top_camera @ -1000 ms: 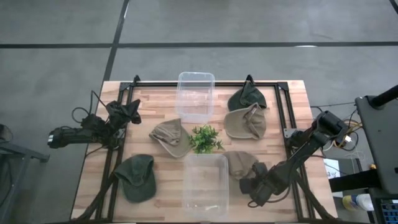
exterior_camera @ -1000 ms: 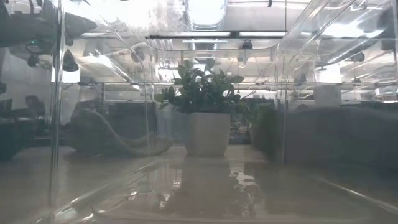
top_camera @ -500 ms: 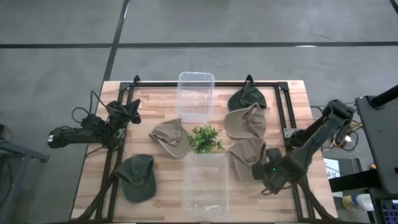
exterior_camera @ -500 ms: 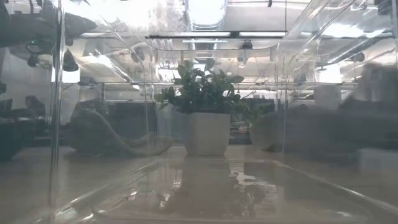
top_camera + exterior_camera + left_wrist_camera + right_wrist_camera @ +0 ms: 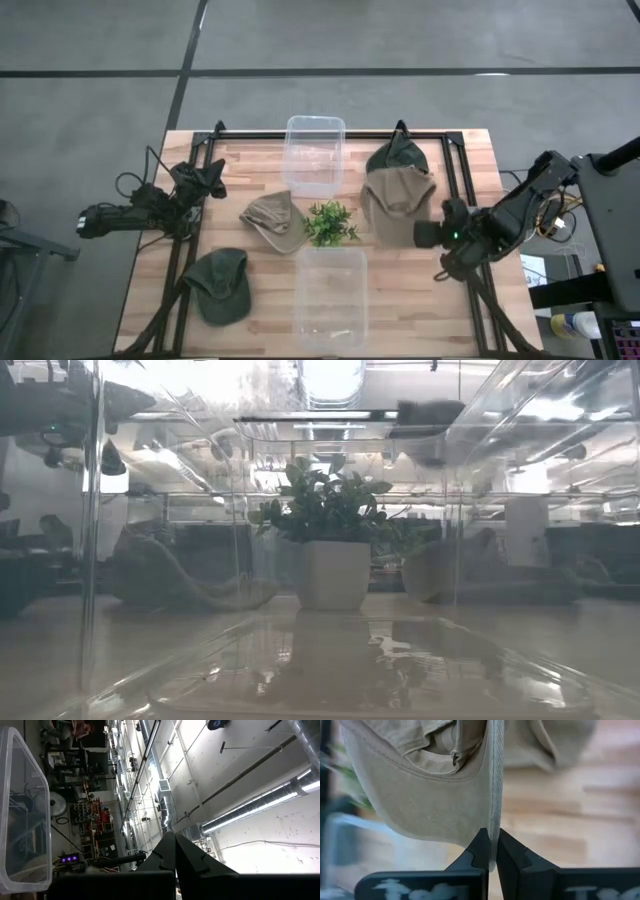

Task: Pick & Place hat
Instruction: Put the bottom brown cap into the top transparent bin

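Observation:
My right gripper (image 5: 424, 234) (image 5: 491, 851) is shut on a tan hat (image 5: 396, 208) over the table's right half, just right of the small potted plant (image 5: 328, 222). A second tan hat (image 5: 562, 740) lies below it, mostly covered in the high view. A dark green hat (image 5: 398, 155) lies at the far right, another tan hat (image 5: 274, 220) left of the plant, and a green hat (image 5: 221, 285) near left. My left gripper (image 5: 207, 181) (image 5: 174, 851) waits shut at the table's left edge, pointing upward. My right gripper pinches the tan hat's brim at its edge (image 5: 494, 822) between the two fingers, slanting down from the table's right side. The brim stands on edge between the fingertips. The crown (image 5: 427, 795) reaches away from the fingers toward the plant, lifted off the wood.
A clear bin (image 5: 315, 155) stands at the far middle and another (image 5: 331, 298) at the near middle, with the plant between them. The black frame rails (image 5: 450, 170) run along both sides. Bare wood (image 5: 420, 300) lies near right.
My right gripper has moved from the table's near right toward the far edge and up, carrying the tan hat. The hat has come off the wood beside the near bin and now hangs over the other tan hat.

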Robot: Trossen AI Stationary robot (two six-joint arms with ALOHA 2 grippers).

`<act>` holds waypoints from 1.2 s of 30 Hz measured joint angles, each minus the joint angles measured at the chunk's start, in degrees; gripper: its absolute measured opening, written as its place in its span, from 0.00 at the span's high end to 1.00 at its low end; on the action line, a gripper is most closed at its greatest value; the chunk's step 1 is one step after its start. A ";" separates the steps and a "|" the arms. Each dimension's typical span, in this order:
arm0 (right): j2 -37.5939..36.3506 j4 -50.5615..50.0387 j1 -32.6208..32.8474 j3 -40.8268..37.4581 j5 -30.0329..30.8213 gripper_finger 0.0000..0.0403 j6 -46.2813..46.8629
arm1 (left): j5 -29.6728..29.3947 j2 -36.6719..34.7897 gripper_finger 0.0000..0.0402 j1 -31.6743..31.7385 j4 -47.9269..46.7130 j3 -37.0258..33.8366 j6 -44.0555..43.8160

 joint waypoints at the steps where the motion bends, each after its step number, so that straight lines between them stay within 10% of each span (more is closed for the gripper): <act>1: -0.10 -0.12 -1.03 1.03 1.98 0.97 -1.07 | 0.01 0.00 1.00 0.00 0.00 0.00 0.01; 14: -0.20 15.70 -23.23 12.67 15.23 0.97 -36.04 | 0.01 0.00 1.00 0.00 0.00 0.00 0.01; 22: 1.88 36.41 -40.00 12.42 6.60 0.97 -57.99 | 0.01 0.01 1.00 0.00 0.00 0.00 0.03; 36: 19.26 51.53 -54.50 12.86 -15.29 0.97 -62.51 | -0.04 0.00 1.00 0.00 -0.03 0.00 0.08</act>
